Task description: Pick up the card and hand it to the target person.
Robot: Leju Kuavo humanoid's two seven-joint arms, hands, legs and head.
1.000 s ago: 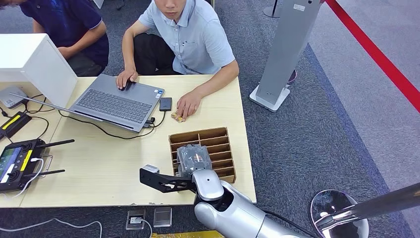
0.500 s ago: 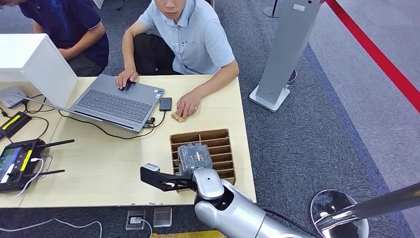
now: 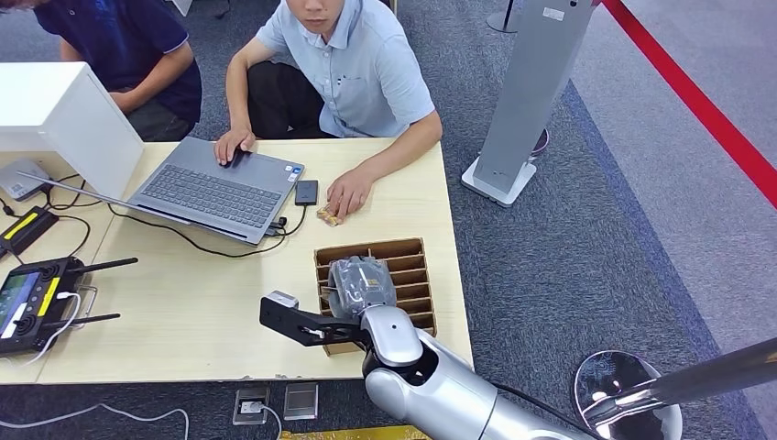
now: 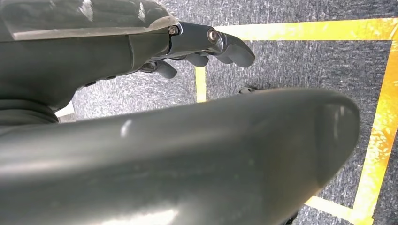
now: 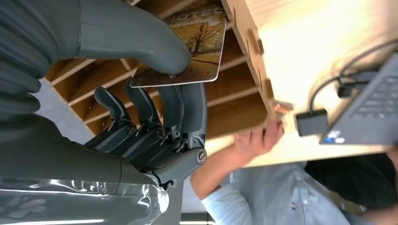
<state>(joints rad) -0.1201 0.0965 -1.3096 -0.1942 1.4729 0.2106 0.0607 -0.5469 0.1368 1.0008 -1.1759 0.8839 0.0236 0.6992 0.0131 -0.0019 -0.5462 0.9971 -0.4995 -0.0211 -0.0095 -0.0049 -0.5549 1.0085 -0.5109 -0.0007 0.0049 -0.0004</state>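
My right hand point(image 3: 359, 284) hovers over the wooden slotted box point(image 3: 403, 252) near the table's front right corner. In the right wrist view the hand point(image 5: 141, 93) pinches a card point(image 5: 197, 47) with a brown tree picture between the thumb and fingers, just above the box's slots point(image 5: 234, 89). A person in a light blue shirt point(image 3: 357, 64) sits at the far side of the table, one hand point(image 3: 348, 194) resting flat on the wood just beyond the box. My left hand point(image 4: 202, 44) hangs low over grey carpet with yellow tape lines, holding nothing.
An open laptop point(image 3: 215, 188) and its cables lie left of the box, with a small black device point(image 3: 306, 192) beside it. A remote controller point(image 3: 32, 298) sits at the left edge. A white case point(image 3: 64, 115), a second person point(image 3: 128, 46) and a grey stand point(image 3: 527, 92) are further off.
My right hand has shifted slightly away from me over the box, towards the seated person. The people and table items have stayed put.
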